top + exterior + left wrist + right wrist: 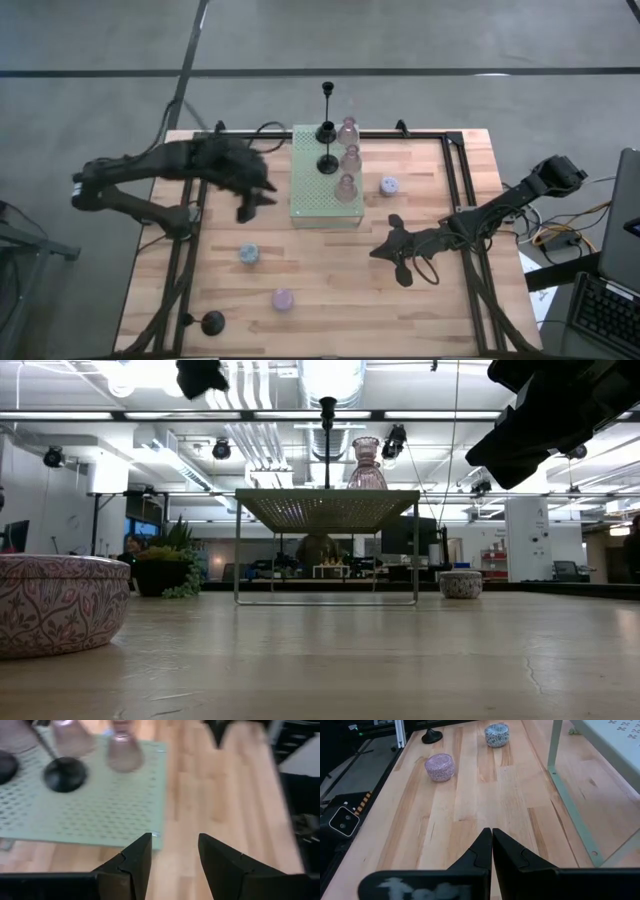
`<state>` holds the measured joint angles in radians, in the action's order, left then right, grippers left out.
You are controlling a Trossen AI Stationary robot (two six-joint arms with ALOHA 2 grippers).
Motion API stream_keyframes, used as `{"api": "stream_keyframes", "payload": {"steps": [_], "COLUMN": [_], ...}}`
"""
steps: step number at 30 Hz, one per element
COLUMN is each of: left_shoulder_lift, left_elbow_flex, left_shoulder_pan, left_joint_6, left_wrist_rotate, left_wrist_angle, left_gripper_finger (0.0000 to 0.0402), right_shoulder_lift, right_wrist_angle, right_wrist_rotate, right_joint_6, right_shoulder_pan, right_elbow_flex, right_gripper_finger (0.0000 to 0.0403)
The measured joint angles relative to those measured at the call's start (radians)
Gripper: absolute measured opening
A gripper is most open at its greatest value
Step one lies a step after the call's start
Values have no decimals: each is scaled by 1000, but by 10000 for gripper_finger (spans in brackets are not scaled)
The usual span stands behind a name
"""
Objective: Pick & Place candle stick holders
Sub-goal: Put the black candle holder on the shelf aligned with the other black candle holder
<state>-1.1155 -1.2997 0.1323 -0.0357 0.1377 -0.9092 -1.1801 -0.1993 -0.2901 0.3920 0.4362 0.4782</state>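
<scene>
A pale green perforated board (322, 195) stands on thin legs mid-table. On it stand two black holders (327, 163) with round bases and three pink glass holders (350, 158). A third black holder (212, 322) rests near the table's near left corner. Stubby holders stand on the wood: one (388, 185) right of the board, a blue one (248, 255) and a lavender one (283, 298) nearer. My left gripper (175, 845) is open and empty, just left of the board (262, 195). My right gripper (491, 837) is shut and empty, near and to the right of the board (378, 250).
Black rails (462, 185) frame the table's sides and far edge. The board's leg (570, 805) stands close to my right gripper. Bare wood (330, 270) lies between the board and the near edge. A potted plant (170, 565) shows at the left in the low view.
</scene>
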Motion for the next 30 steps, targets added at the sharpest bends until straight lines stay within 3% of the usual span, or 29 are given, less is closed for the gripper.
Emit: {"api": "stream_keyframes", "payload": {"steps": [14, 23, 30], "left_shoulder_lift": [326, 446, 538], "left_elbow_flex": [297, 511, 671], "left_shoulder_pan": [-412, -494, -512], "left_joint_6": [-131, -186, -282], "left_wrist_rotate": [-25, -18, 84], "left_wrist_angle": [28, 35, 143], "left_gripper_finger": [165, 165, 165], "right_shoulder_lift": [0, 0, 0], "right_wrist_angle": [0, -8, -30], "right_wrist_rotate": [0, 0, 1], "right_joint_6": [0, 7, 8], "right_shoulder_pan": [-1, -1, -1], "right_elbow_flex": [0, 0, 0], "right_gripper_finger": [8, 8, 8]}}
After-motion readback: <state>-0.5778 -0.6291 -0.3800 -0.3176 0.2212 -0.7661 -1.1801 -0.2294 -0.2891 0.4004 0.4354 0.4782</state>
